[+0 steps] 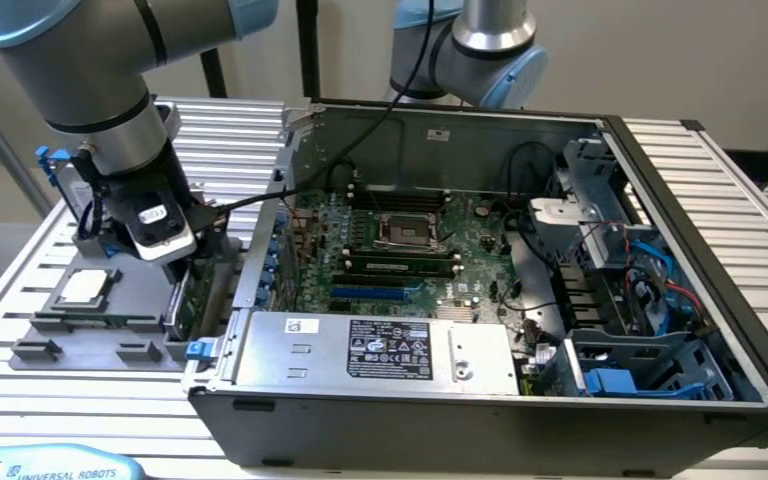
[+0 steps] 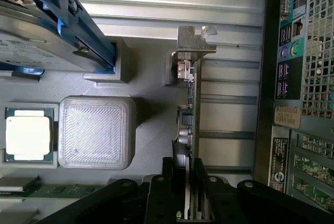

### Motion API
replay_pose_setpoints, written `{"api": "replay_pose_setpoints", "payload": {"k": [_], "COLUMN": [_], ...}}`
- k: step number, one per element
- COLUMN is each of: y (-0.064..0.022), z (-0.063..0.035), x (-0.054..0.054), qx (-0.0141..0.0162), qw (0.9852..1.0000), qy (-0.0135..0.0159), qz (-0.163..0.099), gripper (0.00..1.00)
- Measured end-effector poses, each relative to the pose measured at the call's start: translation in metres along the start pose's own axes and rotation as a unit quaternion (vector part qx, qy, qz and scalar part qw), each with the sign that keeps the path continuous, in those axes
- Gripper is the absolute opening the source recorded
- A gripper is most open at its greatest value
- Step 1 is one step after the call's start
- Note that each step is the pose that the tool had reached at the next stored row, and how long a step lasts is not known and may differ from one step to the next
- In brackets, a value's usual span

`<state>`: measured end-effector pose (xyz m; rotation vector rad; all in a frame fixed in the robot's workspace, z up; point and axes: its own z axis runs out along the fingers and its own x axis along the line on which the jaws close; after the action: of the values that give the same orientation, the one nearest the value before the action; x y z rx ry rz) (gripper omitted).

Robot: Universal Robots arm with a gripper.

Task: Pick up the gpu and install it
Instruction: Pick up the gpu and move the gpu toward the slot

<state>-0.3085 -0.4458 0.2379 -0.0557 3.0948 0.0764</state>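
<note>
A: Well, what is counted?
B: One gpu [image 2: 189, 114], one CPU chip [image 2: 27, 134], one drive [image 2: 26, 41], one open case [image 1: 491, 420].
A: Where is the gpu found?
B: Upright on edge in the grey tray [image 2: 146, 83], at the exterior view's left, just beside the case. It is clamped narrowly between the gripper [image 2: 191, 174] fingers.
A: Is room left?
B: A bare strip of slatted table [image 2: 229, 114] is seen between gpu and case.

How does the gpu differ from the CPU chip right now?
The gpu stands on edge, a thin strip; the CPU chip lies flat, its square silver face up. The gripper clasps the gpu; the CPU chip is untouched. The gpu has a silver end bracket; the CPU chip has none. Both are at the gray holder.
</note>
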Motion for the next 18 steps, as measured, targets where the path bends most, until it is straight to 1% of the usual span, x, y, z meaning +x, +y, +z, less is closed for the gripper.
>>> {"api": "replay_pose_setpoints", "payload": {"k": [5,9,14,18], "y": [0.0001,0.0002,0.0005,0.0009], "z": [-0.0002,-0.0037,-0.0104,-0.0189], "x": [0.000,0.000,-0.001,-0.001], "qx": [-0.0001,-0.0001,0.0000,0.0000], "qw": [1.0000,1.0000,1.0000,1.0000], "qy": [-0.0002,0.0003,0.0009,0.0014], "qz": [0.000,0.000,0.000,0.000], "gripper": [0.27,0.27,0.27,0.27]}}
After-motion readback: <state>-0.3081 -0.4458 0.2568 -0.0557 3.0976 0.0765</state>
